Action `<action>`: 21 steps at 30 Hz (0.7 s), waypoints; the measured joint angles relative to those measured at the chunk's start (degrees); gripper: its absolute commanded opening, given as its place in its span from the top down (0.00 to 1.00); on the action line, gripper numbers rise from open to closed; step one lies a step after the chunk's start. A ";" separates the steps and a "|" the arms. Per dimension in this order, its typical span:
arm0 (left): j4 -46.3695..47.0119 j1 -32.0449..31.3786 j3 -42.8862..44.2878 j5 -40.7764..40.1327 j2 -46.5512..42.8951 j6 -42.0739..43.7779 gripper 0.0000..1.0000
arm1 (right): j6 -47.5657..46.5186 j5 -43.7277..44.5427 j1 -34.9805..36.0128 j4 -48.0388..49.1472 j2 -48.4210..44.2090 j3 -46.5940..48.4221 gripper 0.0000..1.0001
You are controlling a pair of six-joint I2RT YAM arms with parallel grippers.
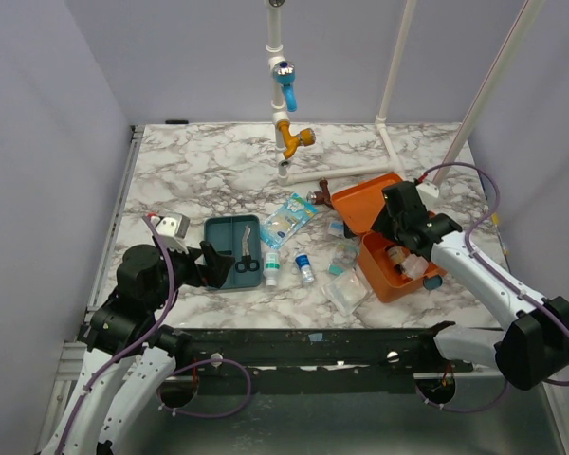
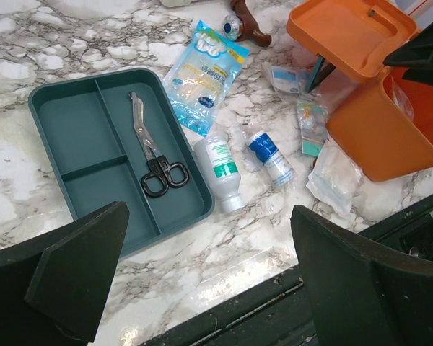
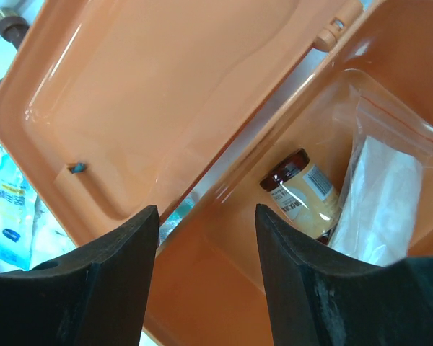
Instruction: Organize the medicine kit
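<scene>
1. Looks like the filling step, roughly midway: medicine kit (image 1: 389, 284) lying open directly beneath the right hand (image 1: 403, 245), lid (image 1: 360, 201) thrown back on the far side of that hand.
2. Right hand: fingers (image 3: 108, 281) spread apart with nothing between them, poised over the box mouth.
3. Left hand (image 2: 209, 245): also spread and empty, hovering above the desk (image 2: 72, 36), with the teal tray (image 2: 79, 115) just ahead of its left finger.
4. Inside the kit, below the right hand: a brown-capped jar (image 3: 303, 191) and a clear zip bag (image 3: 386, 180) right beside it. Hard to tell from this angle whether anything lies underneath them.
5. In the tray: only scissors (image 2: 153, 155), in the long compartment; both smaller compartments bare.
6. Loose on the desk, ahead of the left hand and between tray and kit: a white bottle (image 2: 220, 169) with a green label, a blue-labelled bottle (image 2: 270, 157), a blue-and-white packet (image 2: 202, 76), a clear pouch (image 2: 335, 176) near the box wall, plus a few small sachets.
7. Next move probably calls for closing the right hand on the box's rim, then shifting the box.
</scene>
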 measured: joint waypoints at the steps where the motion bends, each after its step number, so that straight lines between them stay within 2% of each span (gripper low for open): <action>1: 0.00 0.00 0.00 0.00 -0.11 0.00 0.01 | 0.48 -0.11 0.00 0.35 0.39 -0.17 0.44; 4: 0.00 0.00 0.00 0.00 -0.35 0.00 0.02 | 1.73 -0.61 -0.02 2.01 1.49 -0.33 0.47; 10: 0.00 0.00 -0.26 0.02 -0.42 0.00 0.02 | 3.45 -1.44 -0.02 4.22 2.08 -0.70 0.60; 12: 0.00 0.00 -0.35 0.02 -0.42 0.00 0.01 | 3.93 -1.66 -0.02 4.87 2.10 -0.92 0.60; 13: 0.00 0.00 -0.35 0.02 -0.42 0.00 0.02 | 4.20 -1.70 -0.02 5.18 2.10 -1.05 0.59; 15: 0.02 0.00 -0.39 0.02 -0.42 0.00 0.01 | 4.68 -1.77 -0.02 5.79 2.10 -1.40 0.49; 17: 0.02 0.00 -0.46 0.02 -0.42 0.00 0.02 | 5.29 -1.84 -0.02 6.21 2.05 -1.77 0.45; 21: 0.02 0.00 -0.50 0.02 -0.42 0.00 0.01 | 5.79 -1.84 -0.02 6.21 1.03 -2.80 0.43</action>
